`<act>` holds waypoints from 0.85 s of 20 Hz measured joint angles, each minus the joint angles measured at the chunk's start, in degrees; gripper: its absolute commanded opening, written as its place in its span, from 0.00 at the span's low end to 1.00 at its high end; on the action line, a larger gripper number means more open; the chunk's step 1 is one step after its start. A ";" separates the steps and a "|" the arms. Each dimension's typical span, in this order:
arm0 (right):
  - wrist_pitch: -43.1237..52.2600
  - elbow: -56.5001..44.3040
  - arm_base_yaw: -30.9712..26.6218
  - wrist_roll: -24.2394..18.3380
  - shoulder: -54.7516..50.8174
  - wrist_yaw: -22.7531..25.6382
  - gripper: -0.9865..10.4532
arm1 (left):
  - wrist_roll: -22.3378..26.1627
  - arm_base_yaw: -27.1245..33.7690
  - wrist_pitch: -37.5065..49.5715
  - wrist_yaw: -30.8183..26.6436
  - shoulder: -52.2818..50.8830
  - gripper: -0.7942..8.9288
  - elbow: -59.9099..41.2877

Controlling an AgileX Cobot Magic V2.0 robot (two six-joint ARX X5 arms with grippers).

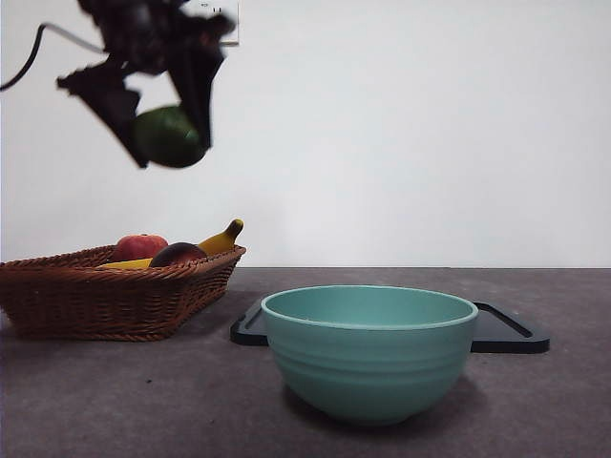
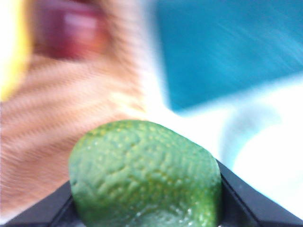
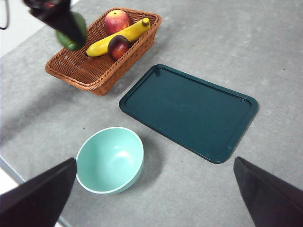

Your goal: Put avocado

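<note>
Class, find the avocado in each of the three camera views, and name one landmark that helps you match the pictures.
Front view: avocado high at upper left, held in the left gripper above the wicker basket.
Left wrist view: avocado fills the lower centre, between the jaws.
Right wrist view: avocado at upper left, partly hidden by the gripper.
Shared landmark: the basket.

No text, label, brand, number or sign can be read in any view. A small white panel [image 1: 218,19] with dark marks is seen on the wall behind, but the marks are too small to be made out.
</note>
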 measured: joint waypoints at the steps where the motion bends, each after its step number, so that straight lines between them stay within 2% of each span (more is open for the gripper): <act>1: 0.00 0.00 0.00 0.00 0.00 0.00 0.69 | 0.50 -2.91 -1.57 0.00 -0.81 0.13 0.00; 4: 0.00 0.00 0.00 0.00 0.00 0.00 0.69 | 1.33 -10.75 -3.13 0.02 -1.31 0.13 0.00; 9: 0.00 0.00 0.00 0.00 0.00 0.00 0.69 | 1.90 -22.97 -0.20 0.04 -1.31 0.13 -0.50; 14: 0.00 0.00 0.00 0.00 0.00 0.00 0.69 | 1.88 -27.76 4.09 0.04 -1.31 0.13 -4.68; 17: 0.00 0.00 0.00 -0.02 0.00 0.00 0.69 | 1.86 -29.11 9.53 0.02 -1.29 0.13 -8.92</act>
